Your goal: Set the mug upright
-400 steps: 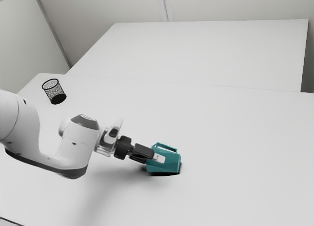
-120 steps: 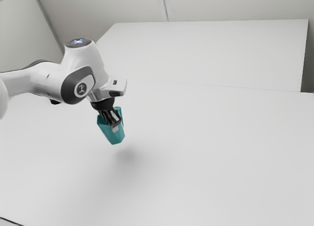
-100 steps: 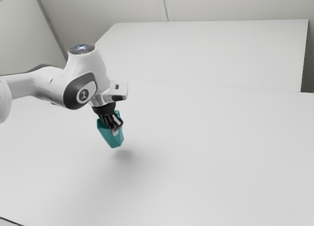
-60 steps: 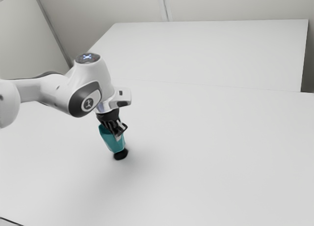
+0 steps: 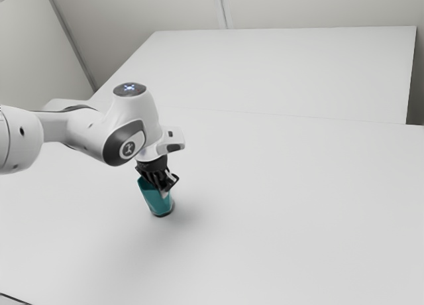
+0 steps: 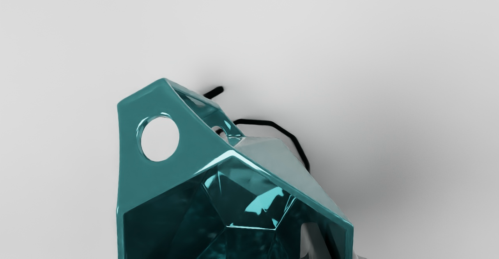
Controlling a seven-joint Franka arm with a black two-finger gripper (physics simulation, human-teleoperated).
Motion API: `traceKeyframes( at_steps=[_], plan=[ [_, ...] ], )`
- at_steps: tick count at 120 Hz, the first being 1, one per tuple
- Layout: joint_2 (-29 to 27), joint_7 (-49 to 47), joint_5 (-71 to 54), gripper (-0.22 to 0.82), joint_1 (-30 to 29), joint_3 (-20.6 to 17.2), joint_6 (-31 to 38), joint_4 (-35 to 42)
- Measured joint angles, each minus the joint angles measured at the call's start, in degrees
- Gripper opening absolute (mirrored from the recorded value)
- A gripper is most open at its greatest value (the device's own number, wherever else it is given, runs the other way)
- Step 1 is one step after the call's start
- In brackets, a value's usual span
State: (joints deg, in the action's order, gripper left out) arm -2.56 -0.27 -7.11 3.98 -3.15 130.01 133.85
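The glossy teal faceted mug, at the exterior view's 7 o'clock, has sunk onto or nearly onto the white worktop, mouth up but leaning; 2 grey-tipped fingers pinch its wall (levelling probably remains before release).

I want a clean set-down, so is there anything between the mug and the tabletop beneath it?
Nothing visible is in the way: the gripper holds the mug by its wall, base at or just above the tabletop.
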Motion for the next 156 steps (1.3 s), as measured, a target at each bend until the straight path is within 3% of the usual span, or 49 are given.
traceKeyframes(
  at_steps=[25,51,75,106,133,156],
  plan=[
    [0.8,-1.4,-0.1,-0.16,0.0,0.0,0.4,0.0],
    [0.3,-2.0,0.3,0.26,0.2,0.1,1.5,0.0],
    [-2.9,-2.1,0.3,0.46,0.1,0.1,2.0,-0.1],
    [-6.3,-2.2,1.5,0.55,0.1,0.1,-0.1,-1.8],
    [-4.6,-2.6,5.2,0.57,-0.2,0.0,-9.2,-10.6],
    [-1.8,-2.9,6.3,0.58,-2.2,-2.8,-16.7,-17.9]
  ],
)
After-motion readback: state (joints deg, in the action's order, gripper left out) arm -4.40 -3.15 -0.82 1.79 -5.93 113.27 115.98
